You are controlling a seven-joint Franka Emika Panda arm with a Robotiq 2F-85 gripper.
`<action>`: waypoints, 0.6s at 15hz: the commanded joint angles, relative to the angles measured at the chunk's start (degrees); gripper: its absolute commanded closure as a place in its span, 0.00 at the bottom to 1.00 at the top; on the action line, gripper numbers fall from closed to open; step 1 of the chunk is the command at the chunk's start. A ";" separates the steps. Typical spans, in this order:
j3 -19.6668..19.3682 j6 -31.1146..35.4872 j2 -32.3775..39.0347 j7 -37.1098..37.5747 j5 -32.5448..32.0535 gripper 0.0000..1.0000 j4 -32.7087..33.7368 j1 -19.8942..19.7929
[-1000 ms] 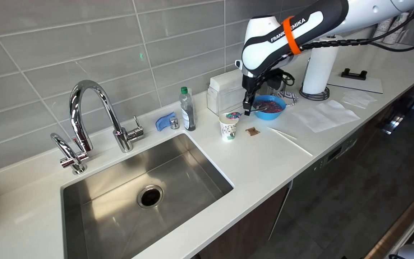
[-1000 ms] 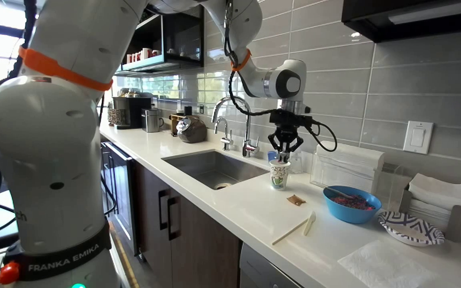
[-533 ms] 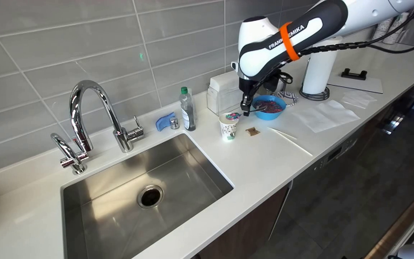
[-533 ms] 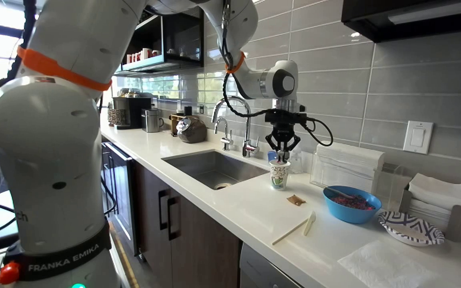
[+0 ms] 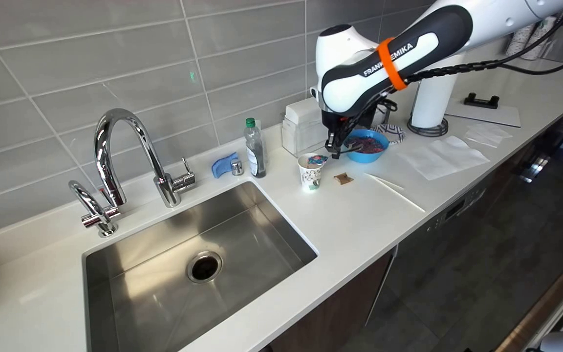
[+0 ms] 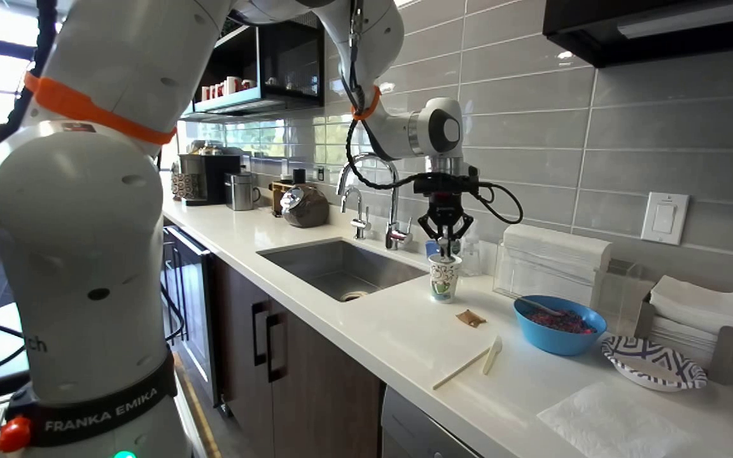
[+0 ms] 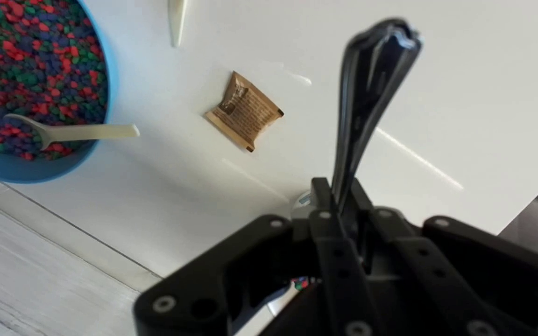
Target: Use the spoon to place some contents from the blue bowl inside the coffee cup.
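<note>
The tool [image 7: 341, 198] is clamped narrow on the dark, shiny spoon [image 7: 357, 112], whose handle juts out on one side of it; the scoop end reaches out on the opposite side, over the mouth of the coffee cup [image 5: 310, 177]. That cup stands upright on the bench [image 5: 340, 215], lower than the tool and almost under it. A small mound of coloured contents [image 5: 317, 160] shows at the part of the cup's mouth nearest the tool; whether the scoop end touches the rim cannot be told. The blue bowl [image 6: 551, 342], with plenty more of the bits, sits on the bench off to one side of the tool, apart from the cup, and a pale spoon [image 7: 87, 132] rests in it, handle over the rim.

Scooping and carrying look done, so emptying is most likely the step in hand. The next move calls for a roll of the tool about the handle, so that the bits slide down into the cup, perhaps with a slight reach farther over the opening first, since tipping near the rim could spill some. A slim, glossy handle may well twist in the grip.
</note>
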 commanded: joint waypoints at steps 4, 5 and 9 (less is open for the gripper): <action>-1.06 -4.54 -0.49 5.42 -4.48 0.97 1.09 2.73; -1.09 -4.84 -0.47 5.71 -4.93 0.97 1.29 3.01; -1.29 -6.40 -0.34 7.82 -7.46 0.97 2.55 4.33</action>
